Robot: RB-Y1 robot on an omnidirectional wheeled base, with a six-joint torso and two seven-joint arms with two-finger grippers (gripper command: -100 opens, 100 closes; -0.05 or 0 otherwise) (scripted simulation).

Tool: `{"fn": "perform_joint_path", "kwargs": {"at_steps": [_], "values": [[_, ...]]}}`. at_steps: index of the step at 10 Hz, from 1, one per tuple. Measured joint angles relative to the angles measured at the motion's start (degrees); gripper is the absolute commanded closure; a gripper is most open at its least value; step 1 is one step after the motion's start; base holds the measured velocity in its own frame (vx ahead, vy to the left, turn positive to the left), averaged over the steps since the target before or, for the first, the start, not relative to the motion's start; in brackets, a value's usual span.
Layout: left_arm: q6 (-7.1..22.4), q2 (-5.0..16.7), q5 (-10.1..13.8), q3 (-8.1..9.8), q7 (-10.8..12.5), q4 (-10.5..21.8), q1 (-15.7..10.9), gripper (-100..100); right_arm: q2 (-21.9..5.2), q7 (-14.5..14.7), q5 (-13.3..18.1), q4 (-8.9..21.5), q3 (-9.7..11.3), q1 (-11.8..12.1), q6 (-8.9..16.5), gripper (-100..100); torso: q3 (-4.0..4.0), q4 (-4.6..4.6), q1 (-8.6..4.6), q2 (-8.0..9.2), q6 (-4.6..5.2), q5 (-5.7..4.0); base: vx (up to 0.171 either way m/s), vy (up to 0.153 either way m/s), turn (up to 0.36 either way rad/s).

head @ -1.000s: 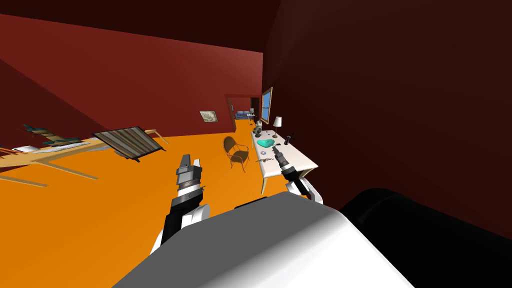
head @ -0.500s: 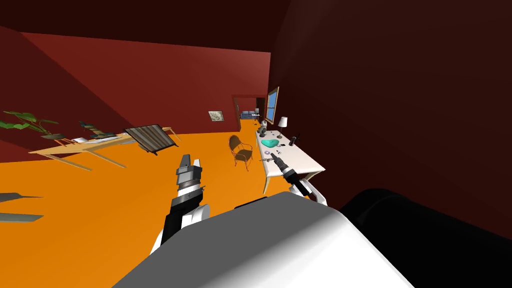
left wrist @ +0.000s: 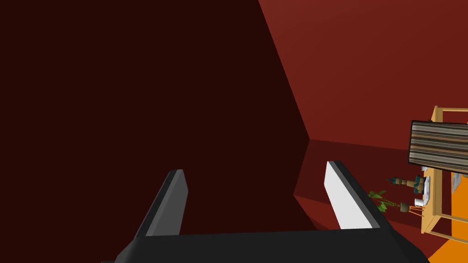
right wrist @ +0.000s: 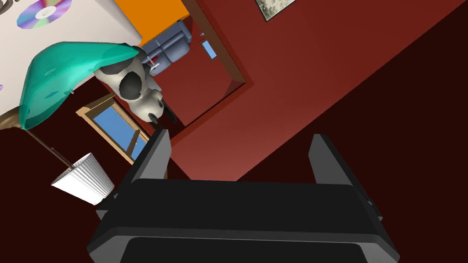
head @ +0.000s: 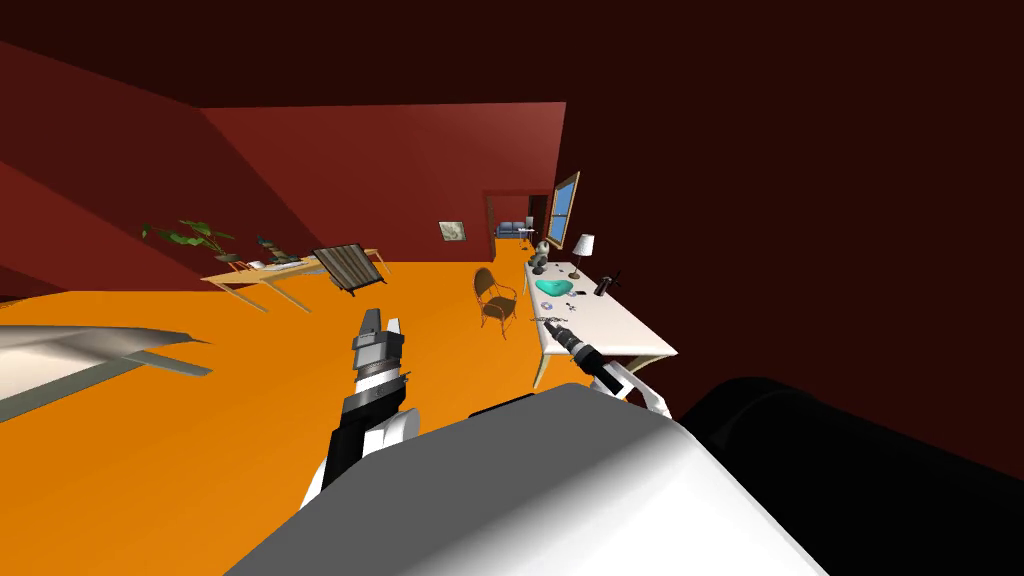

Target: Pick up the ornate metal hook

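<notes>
Just ahead of the open right hand, small ornate hook lying on the white bench, left hand also open, well apart from it.

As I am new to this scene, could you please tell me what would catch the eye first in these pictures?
The bright orange floor stands out most, spreading under dark red walls. Next comes the white table by the right wall, bearing a teal object and a white-shaded lamp, with the right gripper held over its near end, fingers open. The left gripper hangs open above the floor.
</notes>
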Motion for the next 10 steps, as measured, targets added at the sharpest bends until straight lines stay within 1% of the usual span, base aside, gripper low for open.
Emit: {"fn": "perform_joint_path", "kwargs": {"at_steps": [1, 2, 3, 4, 5, 6, 7, 8, 9, 10], "values": [[0.0, 0.0, 0.0, 0.01, 0.0, 0.0, 0.0, 0, -1.1, 0.9, 0.7, 1.0, 0.5, 0.2, 0.5, -100, -0.02, 0.00, -0.05, -0.03, 0.04, 0.00, -0.012, 0.031, 0.171], [0.0, 0.0, 0.0, 0.00, 0.0, 0.0, 0.0, 0, -2.6, 1.5, 1.6, 2.4, 1.2, 0.1, 1.4, -100, -0.04, -0.01, -0.06, -0.07, 0.00, -0.01, -0.007, 0.019, 0.092], [0.0, 0.0, 0.0, 0.01, 0.0, 0.0, 0.0, 0, -4.0, 1.8, 1.9, 2.0, 1.4, 0.6, 2.6, -100, -0.04, -0.01, -0.09, -0.08, 0.04, 0.00, -0.003, 0.025, 0.231], [0.0, 0.0, 0.0, 0.00, 0.0, 0.0, 0.0, 0, -5.8, 2.2, 2.7, 1.8, 1.7, 1.9, 3.7, -100, -0.05, -0.01, -0.08, -0.09, 0.00, -0.01, 0.000, 0.016, 0.109], [0.0, 0.0, 0.0, 0.01, 0.0, 0.0, 0.0, 0, -6.7, 2.6, 3.0, 2.5, 1.9, 2.0, 4.2, -100, -0.06, -0.02, -0.11, -0.11, 0.04, -0.01, 0.003, 0.024, 0.168], [0.0, 0.0, 0.0, 0.01, 0.0, 0.0, 0.0, 0, -7.8, 3.1, 3.9, 4.4, 2.4, 2.1, 4.3, -100, -0.07, -0.02, -0.10, -0.13, 0.02, -0.02, 0.020, 0.036, 0.338], [0.0, 0.0, 0.0, 0.00, 0.0, 0.0, 0.0, 0, -9.7, 3.7, 4.9, 5.7, 3.2, 2.5, 5.3, -100, -0.10, -0.03, -0.07, -0.19, -0.01, 0.00, 0.039, 0.031, 0.291], [0.0, 0.0, 0.0, 0.01, 0.0, 0.0, 0.0, 0, -11.6, 4.3, 6.0, 7.6, 3.7, 3.4, 5.7, -100, -0.14, -0.05, -0.08, -0.24, 0.02, -0.01, 0.028, 0.015, 0.092], [0.0, 0.0, 0.0, 0.01, 0.0, 0.0, 0.0, 0, -12.6, 4.8, 6.7, 8.2, 4.3, 3.5, 6.4, -100, -0.13, -0.04, -0.11, -0.23, 0.04, -0.01, 0.027, 0.016, 0.219], [0.0, 0.0, 0.0, 0.01, 0.0, 0.0, 0.0, 0, -13.8, 5.3, 7.7, 9.3, 4.9, 4.2, 6.8, -100, -0.12, -0.04, -0.12, -0.22, 0.02, -0.01, 0.027, 0.007, 0.105]]}}
